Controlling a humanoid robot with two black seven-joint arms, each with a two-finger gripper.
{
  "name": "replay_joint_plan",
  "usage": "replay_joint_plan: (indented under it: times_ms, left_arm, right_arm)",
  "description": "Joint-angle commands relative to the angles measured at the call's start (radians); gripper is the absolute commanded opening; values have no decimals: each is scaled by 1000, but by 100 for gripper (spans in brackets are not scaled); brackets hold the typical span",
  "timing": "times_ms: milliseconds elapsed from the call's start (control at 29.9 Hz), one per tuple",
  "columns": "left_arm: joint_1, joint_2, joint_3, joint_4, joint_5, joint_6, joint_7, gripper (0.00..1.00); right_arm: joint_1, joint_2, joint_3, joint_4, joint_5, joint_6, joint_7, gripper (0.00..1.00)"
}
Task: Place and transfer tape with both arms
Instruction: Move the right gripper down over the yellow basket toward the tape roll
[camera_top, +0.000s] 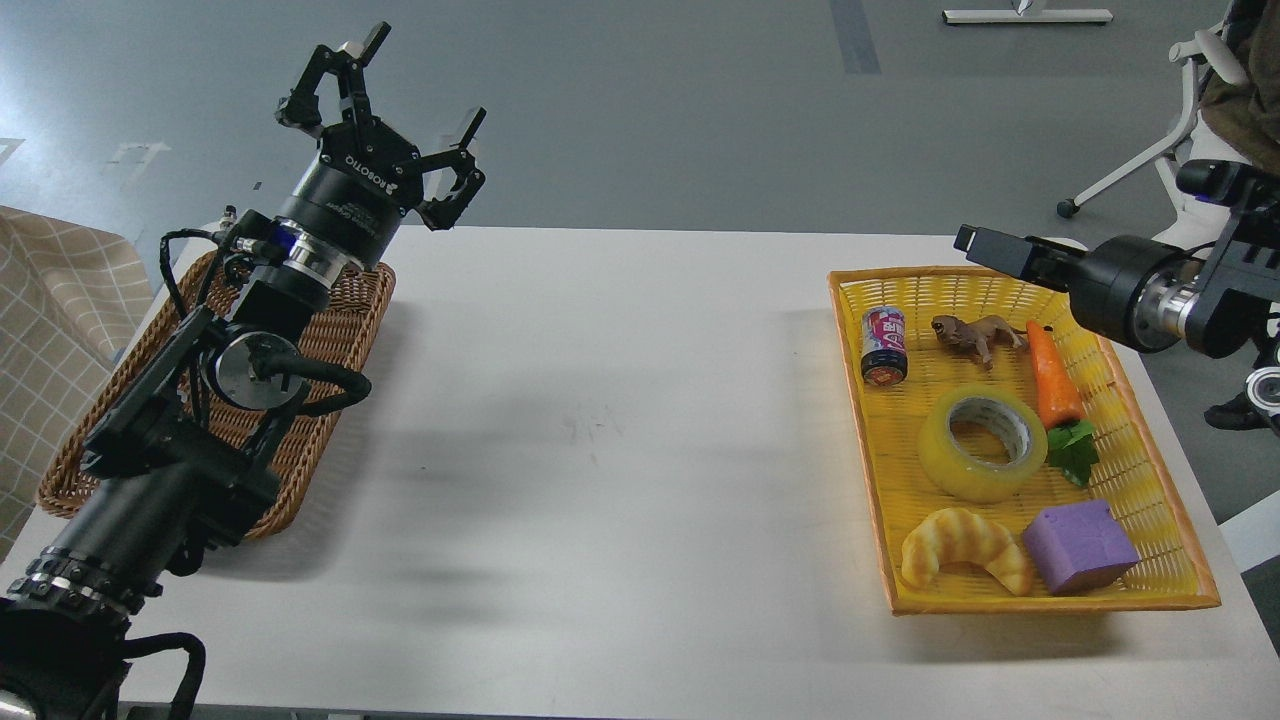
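Observation:
The tape (945, 455), a thick translucent yellow roll with a grey-white core, lies flat in the middle of the yellow basket (852, 400) on the right of the table. My left gripper (385, 120) is open and empty, raised above the far end of the wicker basket (345, 310) on the left. My right gripper (988, 246) points left, hovering over the far right corner of the yellow basket, well above and beyond the tape. It is seen edge-on, so its fingers cannot be told apart.
The yellow basket also holds a can (884, 345), a brown lion toy (975, 335), a carrot (1055, 375), a croissant toy (965, 545) and a purple block (1080, 548). An office chair (1150, 150) stands beyond the table's right end.

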Motion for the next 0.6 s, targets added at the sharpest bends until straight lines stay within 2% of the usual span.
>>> replay_joint_plan:
  times_ms: [0, 568]
  left_arm:
    - [-2, 3, -1, -3, 0, 0, 0, 98]
    - [0, 0, -3, -3, 0, 0, 0, 98]
  right_arm:
    - [-1, -2, -1, -2, 1, 0, -3, 100]
    - [-23, 20, 15, 4, 10, 0, -9, 100]
